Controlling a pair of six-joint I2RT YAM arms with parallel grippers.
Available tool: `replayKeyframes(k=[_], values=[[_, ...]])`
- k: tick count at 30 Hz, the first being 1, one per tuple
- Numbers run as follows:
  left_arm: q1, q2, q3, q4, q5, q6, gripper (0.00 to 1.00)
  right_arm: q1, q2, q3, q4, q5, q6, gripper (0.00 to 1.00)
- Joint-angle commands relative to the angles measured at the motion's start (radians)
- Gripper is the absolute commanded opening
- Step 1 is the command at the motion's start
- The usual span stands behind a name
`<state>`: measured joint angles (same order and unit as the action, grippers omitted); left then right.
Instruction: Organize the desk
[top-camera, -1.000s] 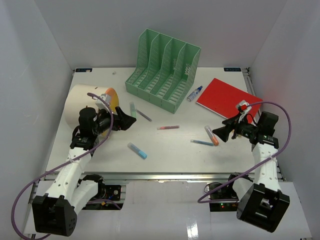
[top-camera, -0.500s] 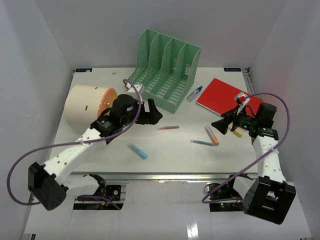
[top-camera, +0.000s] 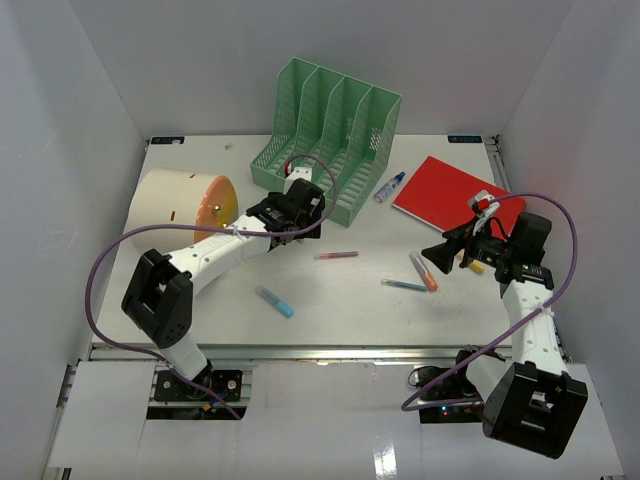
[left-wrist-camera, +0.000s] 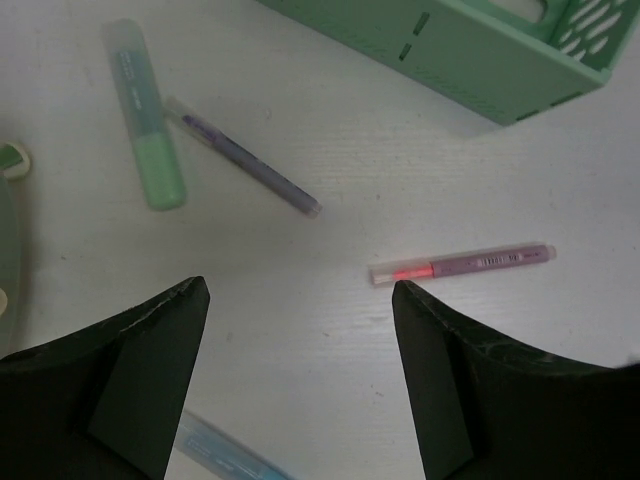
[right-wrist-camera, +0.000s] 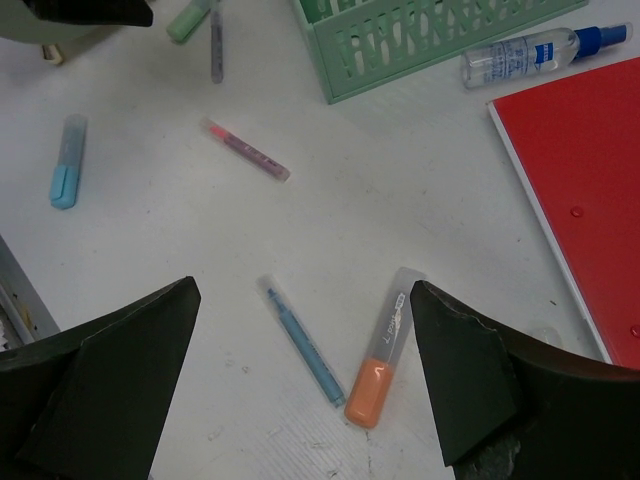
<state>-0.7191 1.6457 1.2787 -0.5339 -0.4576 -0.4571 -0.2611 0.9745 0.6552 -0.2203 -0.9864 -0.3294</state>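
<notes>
The white desk (top-camera: 345, 318) holds scattered pens. My left gripper (top-camera: 310, 222) is open and empty, stretched out just in front of the green file organizer (top-camera: 325, 135). In the left wrist view the gripper (left-wrist-camera: 300, 290) hovers over bare desk, with a pink pen (left-wrist-camera: 462, 266), a purple pen (left-wrist-camera: 245, 158) and a green highlighter (left-wrist-camera: 145, 130) beyond it. My right gripper (top-camera: 440, 255) is open and empty. In the right wrist view it (right-wrist-camera: 303, 288) hangs above a blue pen (right-wrist-camera: 303, 342) and an orange highlighter (right-wrist-camera: 385, 350).
A red notebook (top-camera: 455, 195) and a small blue-capped bottle (top-camera: 390, 186) lie at the back right. A beige roll with an orange face (top-camera: 180, 210) lies at the left. A blue highlighter (top-camera: 274, 301) lies near the front. A small yellow thing (top-camera: 475, 266) lies by my right wrist.
My left arm has swung from beside the beige roll out to the right, up to the organizer's front. My right gripper has moved slightly toward the back of the desk. Both stay open.
</notes>
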Motion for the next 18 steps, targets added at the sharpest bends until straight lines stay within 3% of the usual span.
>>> replayKeyframes(k=[1, 12, 18], values=[[0.092, 0.031, 0.056, -0.016, -0.024, 0.058, 0.8, -0.008, -0.022, 0.0, 0.026, -0.055, -0.022, 0.93], [0.11, -0.122, -0.011, 0.017, 0.217, 0.014, 0.78, -0.017, -0.005, -0.005, 0.024, -0.081, -0.029, 0.94], [0.104, -0.251, -0.151, -0.004, 0.07, -0.031, 0.74, -0.017, 0.001, -0.003, 0.018, -0.09, -0.034, 0.94]])
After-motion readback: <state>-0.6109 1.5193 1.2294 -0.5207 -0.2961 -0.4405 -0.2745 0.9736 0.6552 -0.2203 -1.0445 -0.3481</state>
